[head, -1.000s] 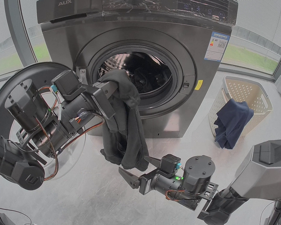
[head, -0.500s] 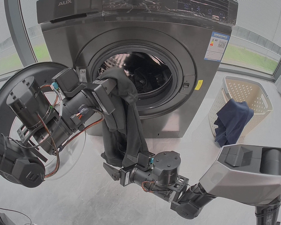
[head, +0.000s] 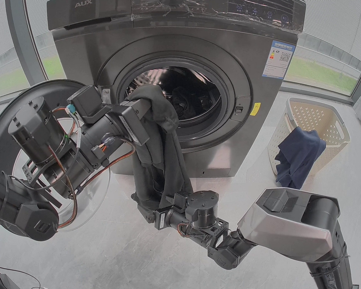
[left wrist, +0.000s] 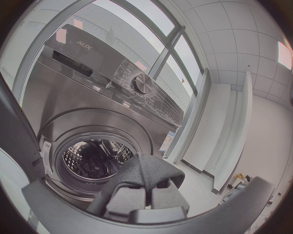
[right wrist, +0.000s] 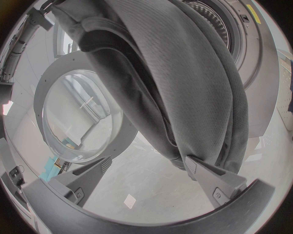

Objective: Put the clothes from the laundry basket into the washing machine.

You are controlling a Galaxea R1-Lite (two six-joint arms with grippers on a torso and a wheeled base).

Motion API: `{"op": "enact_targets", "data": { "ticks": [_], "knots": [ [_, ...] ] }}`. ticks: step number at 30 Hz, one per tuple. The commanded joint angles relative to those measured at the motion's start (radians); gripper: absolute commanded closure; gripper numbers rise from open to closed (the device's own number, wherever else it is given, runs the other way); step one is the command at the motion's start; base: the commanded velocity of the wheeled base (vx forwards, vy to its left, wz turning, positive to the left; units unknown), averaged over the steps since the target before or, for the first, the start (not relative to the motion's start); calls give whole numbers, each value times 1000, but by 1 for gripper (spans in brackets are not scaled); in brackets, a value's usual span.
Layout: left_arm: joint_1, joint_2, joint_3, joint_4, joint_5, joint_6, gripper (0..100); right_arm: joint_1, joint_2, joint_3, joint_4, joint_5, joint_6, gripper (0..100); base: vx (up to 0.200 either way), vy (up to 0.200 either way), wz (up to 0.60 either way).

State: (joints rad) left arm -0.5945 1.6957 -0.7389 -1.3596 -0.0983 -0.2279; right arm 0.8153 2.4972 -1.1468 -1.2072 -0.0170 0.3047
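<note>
A dark grey garment (head: 161, 158) hangs from my left gripper (head: 144, 106), which is shut on its top fold just in front of the washing machine's open drum (head: 178, 97). In the left wrist view the cloth (left wrist: 143, 172) drapes over the left gripper (left wrist: 148, 195), with the drum (left wrist: 91, 158) beyond it. My right gripper (head: 156, 208) is open at the garment's hanging lower end. In the right wrist view the cloth (right wrist: 183, 91) hangs mostly beyond the right gripper's (right wrist: 147, 160) right-hand finger, its hem touching one fingertip (right wrist: 190, 163). Dark clothes lie inside the drum.
The washer's round door (head: 44, 87) stands swung open on the left, behind my left arm. A white laundry basket (head: 328, 117) sits on the floor to the right of the machine, with a navy garment (head: 299, 156) hanging over its rim. Bare grey floor lies in front.
My right arm has swung left and down, bringing its open gripper from clear floor to the garment's lower hem. The left gripper with the garment has barely moved.
</note>
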Motion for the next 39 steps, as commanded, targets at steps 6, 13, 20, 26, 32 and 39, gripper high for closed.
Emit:
{"op": "enact_targets", "data": {
  "ticks": [6, 13, 20, 26, 32, 39],
  "knots": [
    [1, -1, 0, -1, 0, -1, 100, -90, 42, -47, -3, -3, -64, 0, 0, 0, 0],
    [8, -5, -2, -1, 0, -1, 100, -104, 52, -54, -3, -8, -64, 0, 0, 0, 0],
    [10, 1, -11, -1, 2, -1, 100, -28, -20, 73, -9, 3, -56, 0, 0, 0, 0],
    [10, -1, -11, -1, 2, -1, 100, 24, -34, 48, 2, 17, -36, 0, 0, 0, 0],
    [10, -1, -10, -1, 2, -1, 100, 18, 20, -79, 44, 17, -33, 0, 0, 0, 0],
    [8, -2, -11, -3, 2, -1, 100, -25, 111, -218, 94, 15, -32, 0, 0, 0, 0]
  ]
}}
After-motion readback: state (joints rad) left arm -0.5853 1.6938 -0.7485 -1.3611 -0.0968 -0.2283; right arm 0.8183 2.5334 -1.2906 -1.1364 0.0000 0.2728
